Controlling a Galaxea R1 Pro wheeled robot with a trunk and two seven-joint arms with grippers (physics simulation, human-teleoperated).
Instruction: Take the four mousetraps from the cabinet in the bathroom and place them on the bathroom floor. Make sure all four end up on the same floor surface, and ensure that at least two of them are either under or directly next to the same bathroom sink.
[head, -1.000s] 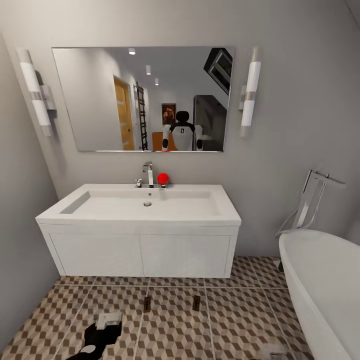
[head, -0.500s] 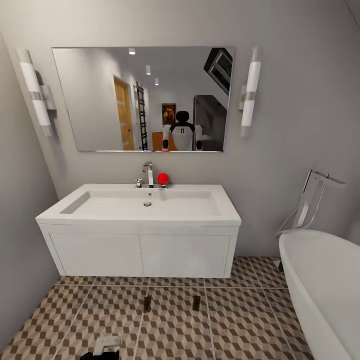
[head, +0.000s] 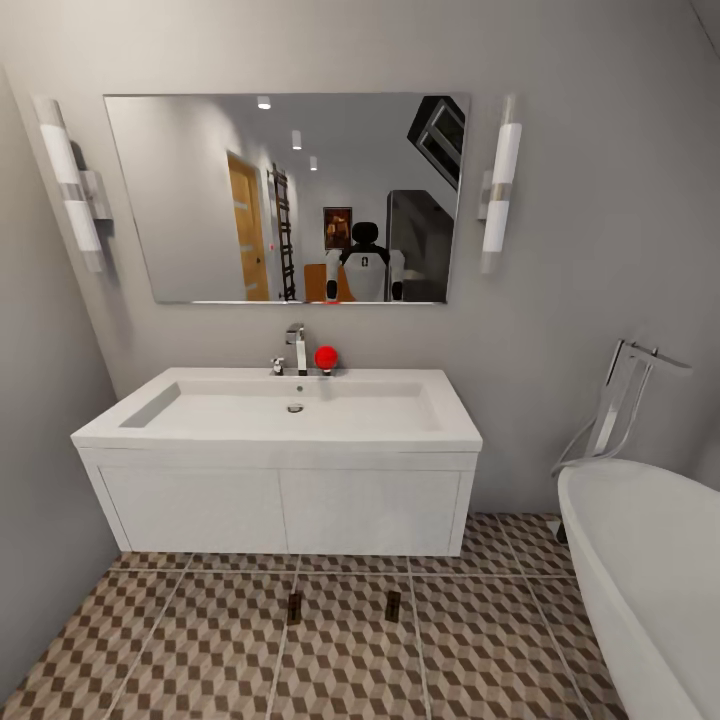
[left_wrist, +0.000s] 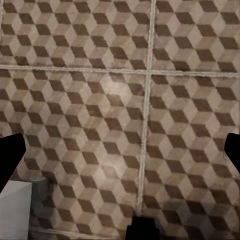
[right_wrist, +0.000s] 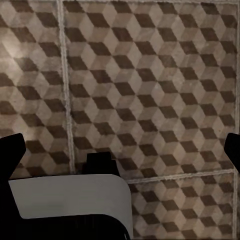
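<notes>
Cube-patterned bathroom floor (head: 210, 640) carries two mousetraps (head: 294, 607) lying apart just in front of the white bathroom sink (head: 280, 455), whose basin holds nothing, while both the left gripper (left_wrist: 120, 150) and right gripper (right_wrist: 120, 150) hang spread wide over bare tiles.

Cube-patterned bathroom floor (right_wrist: 150, 85), pale grout lines, right tool (right_wrist: 120, 150) spread wide, empty
</notes>
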